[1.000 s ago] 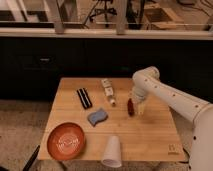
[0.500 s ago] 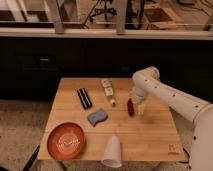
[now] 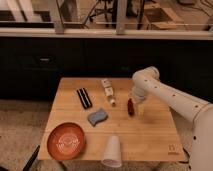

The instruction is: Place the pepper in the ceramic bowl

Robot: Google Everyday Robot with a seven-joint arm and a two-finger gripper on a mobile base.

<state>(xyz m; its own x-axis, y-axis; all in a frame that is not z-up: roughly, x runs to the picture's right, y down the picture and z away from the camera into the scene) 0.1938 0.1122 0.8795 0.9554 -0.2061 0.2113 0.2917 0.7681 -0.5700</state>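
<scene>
Gripper (image 3: pixel 137 106) | low over table (image 3: pixel 150 142), at pepper (image 3: pixel 130 107) | grip state: cannot tell

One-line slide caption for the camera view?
The tool beside the pepper; ceramic bowl at near-left corner of the table.

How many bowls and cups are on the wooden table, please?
2. The ceramic bowl sits at the front-left corner; the white cup at the front edge, right of it. The gripper is beside the pepper, right of centre. None appears hidden.
</scene>
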